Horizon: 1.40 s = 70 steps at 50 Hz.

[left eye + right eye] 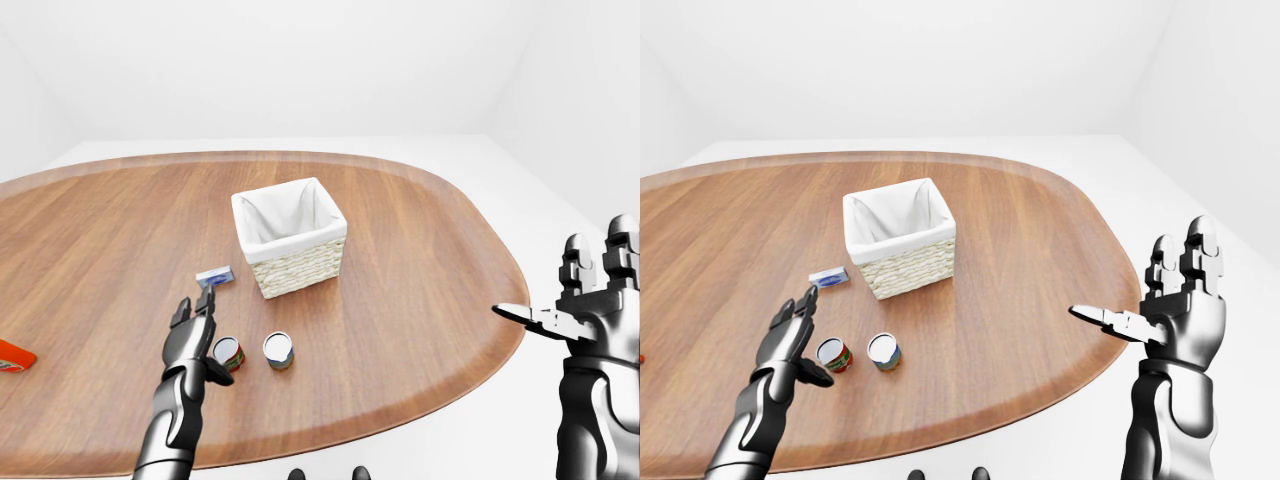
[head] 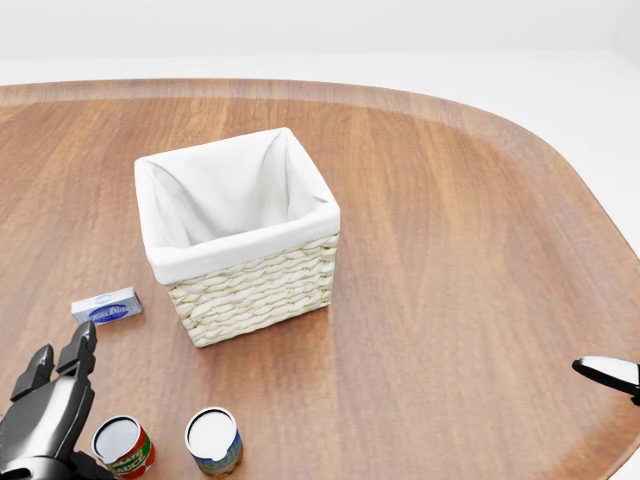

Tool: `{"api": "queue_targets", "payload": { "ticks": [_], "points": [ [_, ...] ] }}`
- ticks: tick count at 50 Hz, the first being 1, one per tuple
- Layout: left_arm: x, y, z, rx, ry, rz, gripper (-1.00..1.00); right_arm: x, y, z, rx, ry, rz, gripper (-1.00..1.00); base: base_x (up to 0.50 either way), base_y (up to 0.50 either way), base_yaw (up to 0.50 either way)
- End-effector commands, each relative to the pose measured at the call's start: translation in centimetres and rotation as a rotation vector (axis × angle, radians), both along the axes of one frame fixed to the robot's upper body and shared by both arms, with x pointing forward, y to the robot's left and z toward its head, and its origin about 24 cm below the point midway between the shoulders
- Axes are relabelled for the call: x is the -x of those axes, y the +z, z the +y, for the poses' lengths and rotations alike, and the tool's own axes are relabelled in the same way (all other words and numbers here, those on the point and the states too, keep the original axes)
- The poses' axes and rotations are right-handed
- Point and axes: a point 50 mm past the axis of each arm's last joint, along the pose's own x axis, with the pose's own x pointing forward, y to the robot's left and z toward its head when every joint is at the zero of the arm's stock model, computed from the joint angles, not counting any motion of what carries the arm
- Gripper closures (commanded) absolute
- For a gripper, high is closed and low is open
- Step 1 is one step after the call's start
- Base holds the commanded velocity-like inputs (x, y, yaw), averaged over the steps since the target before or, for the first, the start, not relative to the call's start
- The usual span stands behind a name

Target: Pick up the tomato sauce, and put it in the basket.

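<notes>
Open left robot hand [image 1: 792, 335] beside tomato sauce [image 1: 833, 355].

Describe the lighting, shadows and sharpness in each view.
Head view: flat, even light, with no visible shadow under the basket; everything is sharp. Eye views: wide-angle stretch toward the edges, no visible shadows under the cans, mild sheen on the table, no blur or glare.
</notes>
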Motion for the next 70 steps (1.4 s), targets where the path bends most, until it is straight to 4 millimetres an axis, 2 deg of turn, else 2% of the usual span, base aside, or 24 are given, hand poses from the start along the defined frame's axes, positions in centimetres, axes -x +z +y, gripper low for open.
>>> {"api": "queue_targets", "payload": {
  "ticks": [1,24,48,54,60,70],
  "points": [
    [-0.1,-1.9,-0.2,-0.031,-0.003,0.061,-1.0,0.0,0.0,0.0,0.0,0.001,0.0,-1.0,0.0,0.0,0.0],
    [-0.2,-4.1,-0.9,-0.051,-0.03,0.102,-1.0,0.0,-0.3,0.0,-0.005,0.004,0.012,-1.0,0.0,0.0,0.0],
    [-0.3,-3.6,-2.1,-0.043,-0.082,0.066,-1.0,0.0,-0.1,0.2,0.001,0.004,0.003,-1.0,0.0,0.0,0.0],
    [-0.3,-3.9,-2.2,-0.046,-0.086,0.071,-1.0,0.1,0.0,0.2,0.003,0.003,-0.001,-1.0,0.0,0.0,0.0],
    [-0.3,-5.2,-2.3,-0.063,-0.092,0.098,-1.0,0.1,0.0,0.1,0.001,0.003,-0.002,-1.0,0.0,0.0,0.0],
    [-0.2,-5.6,-2.2,-0.071,-0.089,0.112,-1.0,0.0,0.0,0.1,0.0,0.003,0.0,-1.0,0.0,0.0,0.0]
  ]
}}
